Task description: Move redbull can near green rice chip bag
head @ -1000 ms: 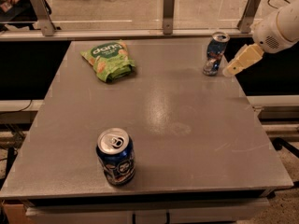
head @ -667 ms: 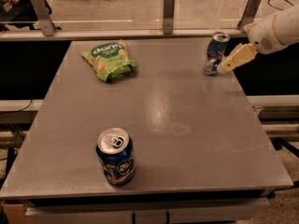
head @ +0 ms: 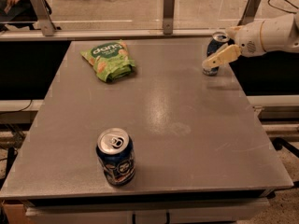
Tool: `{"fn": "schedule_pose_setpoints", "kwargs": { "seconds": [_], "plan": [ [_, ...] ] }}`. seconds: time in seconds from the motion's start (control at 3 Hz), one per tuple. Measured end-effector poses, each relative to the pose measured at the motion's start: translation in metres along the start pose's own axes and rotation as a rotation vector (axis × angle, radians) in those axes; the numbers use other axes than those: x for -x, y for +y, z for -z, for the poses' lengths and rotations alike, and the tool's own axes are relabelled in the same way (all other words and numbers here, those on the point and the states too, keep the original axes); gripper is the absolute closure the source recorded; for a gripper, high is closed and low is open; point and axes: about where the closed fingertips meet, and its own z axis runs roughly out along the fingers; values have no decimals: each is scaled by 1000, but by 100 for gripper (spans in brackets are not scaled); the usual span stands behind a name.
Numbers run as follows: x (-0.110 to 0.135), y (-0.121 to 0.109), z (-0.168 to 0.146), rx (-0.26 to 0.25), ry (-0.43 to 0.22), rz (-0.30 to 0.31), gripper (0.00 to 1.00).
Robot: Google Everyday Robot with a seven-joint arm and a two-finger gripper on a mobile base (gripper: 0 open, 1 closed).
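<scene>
Moved left, end effector [head: 214, 59] now at redbull can [head: 213, 45]

Grey table [head: 187, 125], green rice chip bag [head: 108, 59], redbull can [head: 214, 45] beside end effector [head: 212, 60], dark-blue can [head: 116, 157]

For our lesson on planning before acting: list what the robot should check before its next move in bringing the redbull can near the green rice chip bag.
1. Redbull can upright at the far right: ok.
2. Gripper at the can, across its front: ok.
3. Green rice chip bag in view, far left: ok.
4. Table between can and bag free of obstacles: ok.
5. Dark-blue can out of the way, near the front edge: ok.
6. Can near bag: not ok, well apart.
</scene>
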Motion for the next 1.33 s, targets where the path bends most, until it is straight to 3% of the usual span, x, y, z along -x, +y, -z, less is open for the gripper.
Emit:
{"fn": "schedule_pose_setpoints", "kwargs": {
  "seconds": [0.67,1.0,1.33],
  "plan": [
    [1,13,-10,83,-102,-48,41],
    [14,18,1,97,-156,-33,64],
    [51,19,25,86,-235,32,88]
  ]
}}
